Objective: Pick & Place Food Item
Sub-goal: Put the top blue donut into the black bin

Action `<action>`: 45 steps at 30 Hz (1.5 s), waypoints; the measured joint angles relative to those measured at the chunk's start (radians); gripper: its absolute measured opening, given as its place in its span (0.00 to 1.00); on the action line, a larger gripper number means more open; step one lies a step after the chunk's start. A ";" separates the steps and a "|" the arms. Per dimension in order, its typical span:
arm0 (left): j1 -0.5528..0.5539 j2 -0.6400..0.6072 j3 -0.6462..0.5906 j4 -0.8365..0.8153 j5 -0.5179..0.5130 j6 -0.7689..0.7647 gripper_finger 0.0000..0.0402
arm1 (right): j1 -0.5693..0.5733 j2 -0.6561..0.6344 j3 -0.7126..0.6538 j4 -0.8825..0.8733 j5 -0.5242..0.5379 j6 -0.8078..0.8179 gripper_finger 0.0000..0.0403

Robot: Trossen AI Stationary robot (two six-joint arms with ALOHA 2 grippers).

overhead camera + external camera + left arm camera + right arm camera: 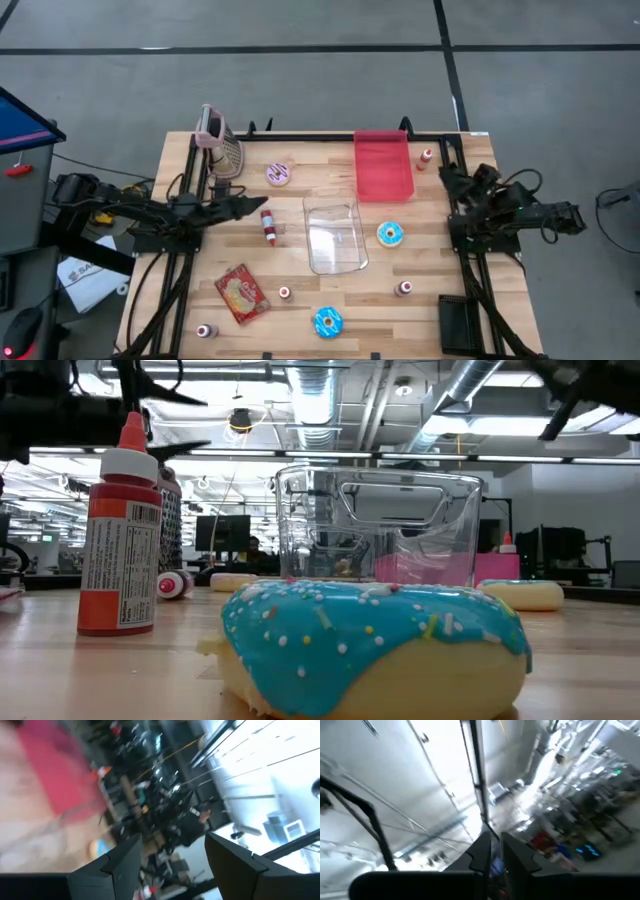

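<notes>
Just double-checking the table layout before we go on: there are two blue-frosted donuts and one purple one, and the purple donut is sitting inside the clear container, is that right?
Not quite. The purple donut lies on the bare wood beside the grater, well apart from the clear container, which holds no donut. The high view shows this. The two blue-frosted donuts are right.

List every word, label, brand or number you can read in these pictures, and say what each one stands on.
Nothing can be read for certain.
Red bottle: white label of fine print, too small to read.
Red snack packet: printed front, too small to read.
White paper on the floor left of the table: dark letters, cut off and too small to read.
</notes>
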 joint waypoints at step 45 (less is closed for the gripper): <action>-0.158 -0.038 0.793 -1.677 0.122 0.464 0.53 | 0.074 0.800 1.000 -1.944 -0.141 0.256 0.60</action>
